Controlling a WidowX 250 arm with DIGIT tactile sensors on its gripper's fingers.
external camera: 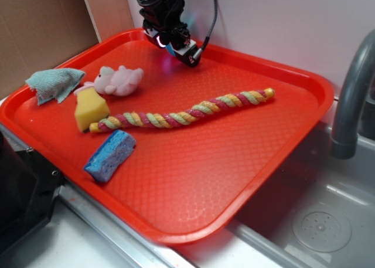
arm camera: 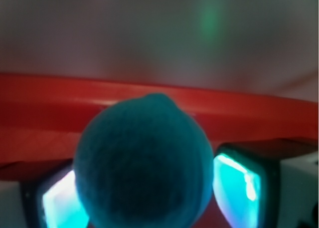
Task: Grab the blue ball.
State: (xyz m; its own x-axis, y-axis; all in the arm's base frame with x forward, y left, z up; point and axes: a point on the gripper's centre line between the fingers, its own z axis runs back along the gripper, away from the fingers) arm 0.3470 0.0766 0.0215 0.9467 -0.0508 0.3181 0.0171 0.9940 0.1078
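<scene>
The blue ball (arm camera: 142,163) is a round teal ball with a knitted surface, and it fills the lower middle of the wrist view. My gripper (arm camera: 149,195) is shut on it, with a glowing cyan pad pressed against each side. In the exterior view the gripper (external camera: 174,45) is low over the far edge of the red tray (external camera: 234,180), close to the back rim. There the fingers hide nearly all of the ball, and only a sliver of blue shows between them.
On the tray lie a pink plush toy (external camera: 119,80), a yellow sponge (external camera: 91,109), a rectangular blue sponge (external camera: 110,155), a long braided rope (external camera: 181,112) and a teal cloth (external camera: 54,83). A grey faucet (external camera: 351,98) and the sink (external camera: 316,221) are at the right.
</scene>
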